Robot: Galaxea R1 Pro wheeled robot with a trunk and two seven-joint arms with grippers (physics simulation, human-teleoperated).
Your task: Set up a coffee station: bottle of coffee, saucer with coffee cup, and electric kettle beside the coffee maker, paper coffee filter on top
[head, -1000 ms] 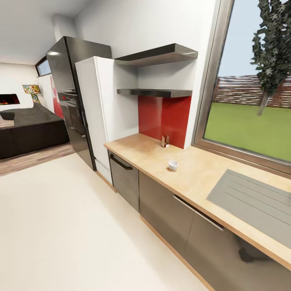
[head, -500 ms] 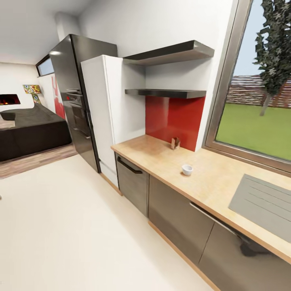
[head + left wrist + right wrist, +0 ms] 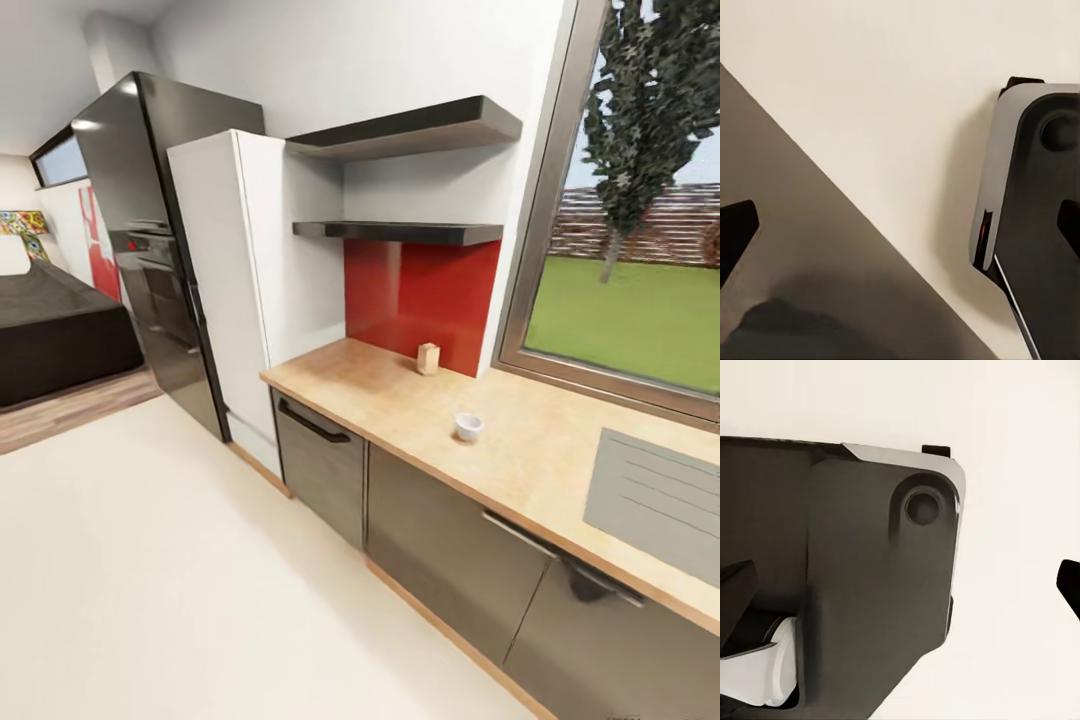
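The kitchen countertop (image 3: 380, 395) runs along the wall under the window in the head view. A small white coffee cup (image 3: 467, 427) stands on it, out from the wall. The two dark kitchen shelf boards (image 3: 400, 231) above the red backsplash show nothing on them from this angle. My left gripper (image 3: 900, 232) is open, its dark fingertips (image 3: 735, 234) far apart over pale floor. My right gripper (image 3: 900, 592) is open too, with nothing between its fingertips (image 3: 1069, 583). The coffee maker, bottle of coffee, paper coffee filter, saucer and electric kettle are out of view.
A small tan item (image 3: 428, 358) stands against the red backsplash; I cannot tell what it is. The grey sink (image 3: 655, 490) is inset at the right. A white fridge (image 3: 230, 290) and black oven tower (image 3: 150, 240) close the counter's left end. Pale open floor (image 3: 170, 570) lies before the cabinets.
The whole head view has shifted as the camera moved; the living room has slid further off the left edge. The cup and the tan item keep their places on the counter.
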